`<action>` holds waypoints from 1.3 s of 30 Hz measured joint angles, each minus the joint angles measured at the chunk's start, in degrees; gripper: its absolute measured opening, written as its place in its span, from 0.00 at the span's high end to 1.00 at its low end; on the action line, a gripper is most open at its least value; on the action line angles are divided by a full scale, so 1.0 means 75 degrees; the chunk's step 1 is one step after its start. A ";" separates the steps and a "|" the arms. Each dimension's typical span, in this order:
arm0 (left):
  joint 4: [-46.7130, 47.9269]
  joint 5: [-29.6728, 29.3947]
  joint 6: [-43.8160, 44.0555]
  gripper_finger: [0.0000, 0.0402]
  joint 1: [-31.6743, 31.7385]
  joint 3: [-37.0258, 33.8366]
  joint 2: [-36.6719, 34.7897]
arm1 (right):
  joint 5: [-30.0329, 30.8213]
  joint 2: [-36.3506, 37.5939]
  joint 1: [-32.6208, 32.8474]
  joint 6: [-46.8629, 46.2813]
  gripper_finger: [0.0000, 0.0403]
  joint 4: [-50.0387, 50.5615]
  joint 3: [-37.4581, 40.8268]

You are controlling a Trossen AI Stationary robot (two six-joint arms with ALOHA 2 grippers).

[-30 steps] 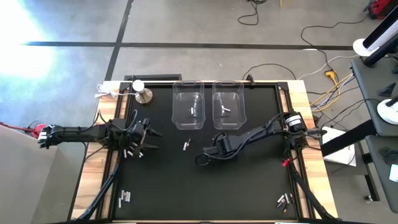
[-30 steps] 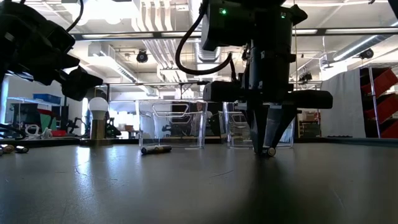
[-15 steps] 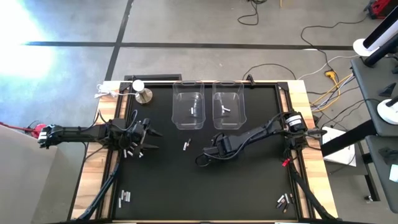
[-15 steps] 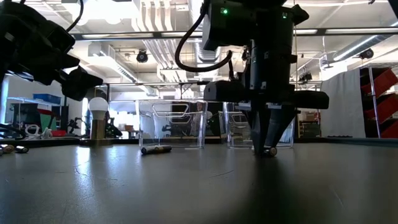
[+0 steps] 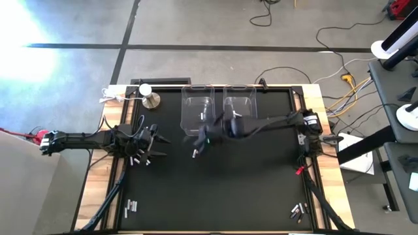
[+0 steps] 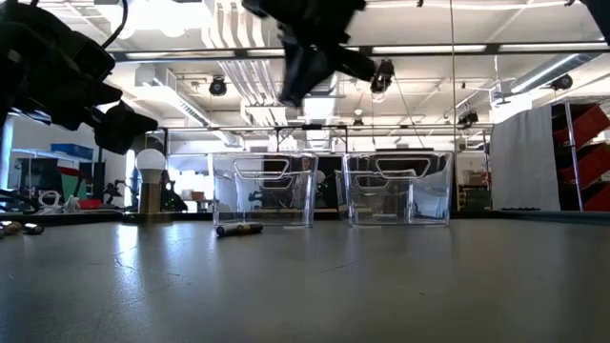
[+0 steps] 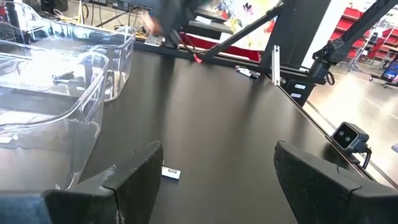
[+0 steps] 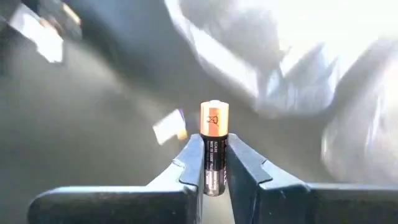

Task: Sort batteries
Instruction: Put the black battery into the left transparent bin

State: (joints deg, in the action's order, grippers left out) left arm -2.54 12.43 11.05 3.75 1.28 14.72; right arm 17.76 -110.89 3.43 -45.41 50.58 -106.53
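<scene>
My right gripper (image 5: pixel 202 138) is raised, blurred with motion, near the left clear bin (image 5: pixel 197 108), and is shut on a black battery with a copper end (image 8: pixel 214 144). In the low view it sits high above the table (image 6: pixel 312 52). One loose battery (image 5: pixel 195 153) lies flat on the black mat below it. More batteries lie in groups at the near left (image 5: pixel 131 207), near right (image 5: pixel 298 210) and beside my left gripper (image 5: pixel 154 140), which hovers open at the table's left. The right bin (image 5: pixel 240 108) stands beside the left one. My right gripper pinches the battery's black body (image 8: pixel 213 163) between its two fingers (image 8: pixel 192 163). The battery lies along the fingers, and its copper end (image 8: pixel 214 116) sticks out past the fingertips. It is lifted clear of the table.
A round silver knob-like object (image 5: pixel 151 99) stands at the far left corner of the mat. A battery (image 7: pixel 62 77) lies inside a bin, another (image 7: pixel 171 172) on the mat before my left gripper. The mat's middle and near part is bare. Wooden table edges frame the mat.
My right gripper has risen from the mat, where it stood fingers-down on a battery, and swung fast toward the table's left and far edge, to beside the left bin, carrying the battery clear of the table. The left arm has kept still.
</scene>
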 joint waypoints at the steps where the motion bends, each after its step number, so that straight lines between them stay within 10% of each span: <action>1: 0.0005 0.0000 -0.0003 0.29 0.0000 0.0000 0.0000 | 0.0056 -0.0014 -0.0140 0.0452 0.91 -0.0221 -0.0136; 17: 0.0002 0.0000 -0.0003 0.29 0.0000 0.0000 0.0006 | -0.0875 -0.2489 -0.1890 0.4048 0.92 0.0848 -0.3768; 39: -0.0054 0.0000 -0.0001 0.29 0.0000 -0.0001 0.0127 | -0.1407 -0.2602 -0.2663 0.5927 0.92 -0.0501 -0.2112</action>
State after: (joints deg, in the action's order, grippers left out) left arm -2.95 12.43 11.04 3.75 1.27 15.68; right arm 7.20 -130.41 -16.54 -0.95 46.83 -122.37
